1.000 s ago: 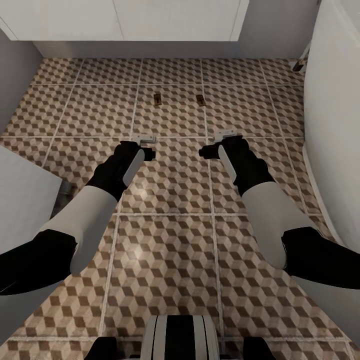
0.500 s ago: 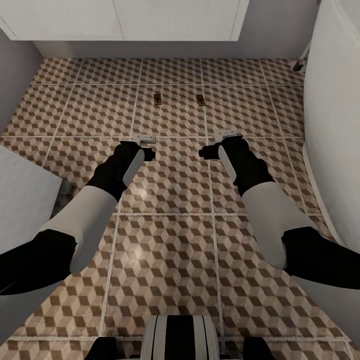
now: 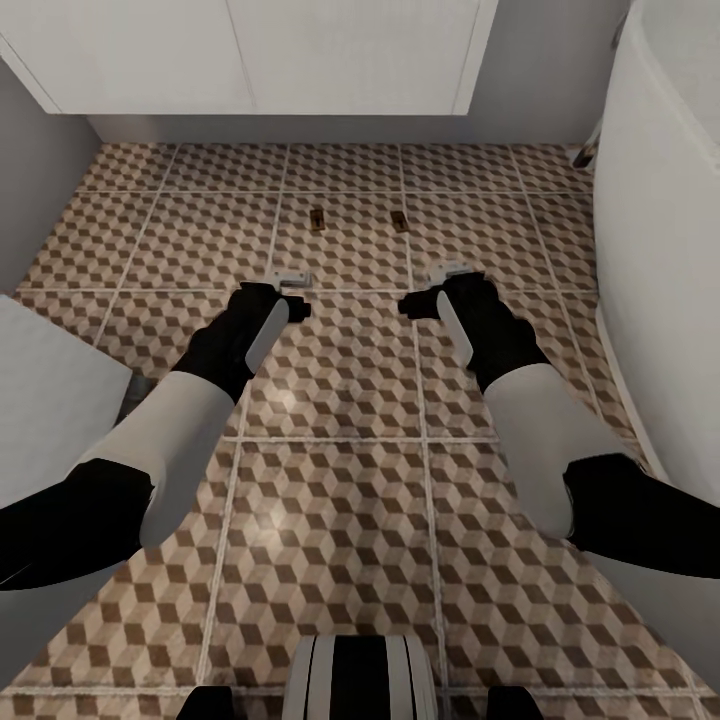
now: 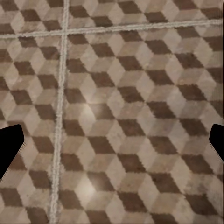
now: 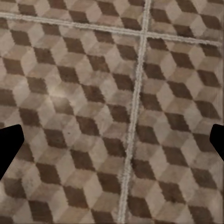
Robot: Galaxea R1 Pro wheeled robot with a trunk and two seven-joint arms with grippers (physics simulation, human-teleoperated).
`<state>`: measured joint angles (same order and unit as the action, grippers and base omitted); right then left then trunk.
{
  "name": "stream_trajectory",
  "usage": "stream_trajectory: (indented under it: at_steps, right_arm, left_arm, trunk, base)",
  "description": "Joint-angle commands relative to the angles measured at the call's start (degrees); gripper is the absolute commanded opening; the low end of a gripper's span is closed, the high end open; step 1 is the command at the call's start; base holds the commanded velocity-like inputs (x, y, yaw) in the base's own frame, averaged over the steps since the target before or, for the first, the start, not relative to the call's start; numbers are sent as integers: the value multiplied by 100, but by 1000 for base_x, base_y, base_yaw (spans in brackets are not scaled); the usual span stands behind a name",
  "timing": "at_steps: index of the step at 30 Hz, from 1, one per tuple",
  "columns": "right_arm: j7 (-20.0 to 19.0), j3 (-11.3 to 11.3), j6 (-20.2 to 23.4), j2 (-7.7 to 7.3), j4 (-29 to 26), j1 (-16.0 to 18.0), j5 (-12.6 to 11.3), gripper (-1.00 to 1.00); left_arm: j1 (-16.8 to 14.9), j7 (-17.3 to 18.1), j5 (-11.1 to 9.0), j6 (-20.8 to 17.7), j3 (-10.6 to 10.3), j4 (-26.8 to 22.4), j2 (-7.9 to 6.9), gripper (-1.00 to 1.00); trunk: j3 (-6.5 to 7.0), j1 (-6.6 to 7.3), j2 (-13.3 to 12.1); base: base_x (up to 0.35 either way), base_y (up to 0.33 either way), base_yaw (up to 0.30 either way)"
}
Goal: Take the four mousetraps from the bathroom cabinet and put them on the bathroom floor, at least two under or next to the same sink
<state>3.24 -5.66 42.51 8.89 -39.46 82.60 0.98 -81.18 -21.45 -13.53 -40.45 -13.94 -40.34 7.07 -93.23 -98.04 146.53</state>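
Two mousetraps [image 3: 318,219] [image 3: 400,221] flat on bathroom floor [image 3: 340,520], side by side, near far edge just before white vanity [image 3: 300,50] — likely set there for sink requirement. Small tan boards, dark wire. Left pincer [image 3: 297,296], right pincer [image 3: 418,292]: fingers apart, empty, over matte cube-print tile, pale grout. Bathtub [image 3: 660,200] alongside.

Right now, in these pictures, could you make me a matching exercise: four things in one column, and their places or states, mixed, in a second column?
Things:
1. two mousetraps
2. left pincer
3. vanity unit
4. bathtub

Places or states:
A. white, curved, along the right edge of the head view
B. white, at the wall, at the top of the head view
C. lying on the bathroom floor, side by side but apart
D. open, holding nothing, above the tiles

Pairs: 1-C, 2-D, 3-B, 4-A
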Motion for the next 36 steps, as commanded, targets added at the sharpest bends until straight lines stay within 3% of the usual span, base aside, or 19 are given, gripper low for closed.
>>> stream_trajectory:
  at_steps: [1, 36]
  right_arm:
    - [18, -14, 29, -1, -4, 2, 7, 100]
    - [1, -16, 21, -29, 56, -29, 17, 100]
  left_arm:
    - [-3, -52, -62, -15, -21, -2, -4, 100]
    - [28, -52, -62, -16, -21, 148, -21, 100]
  trunk:
    - [19, 3, -1]
    - [795, 93, -47]
  base:
    - [0, 0, 0]
    - [0, 0, 0]
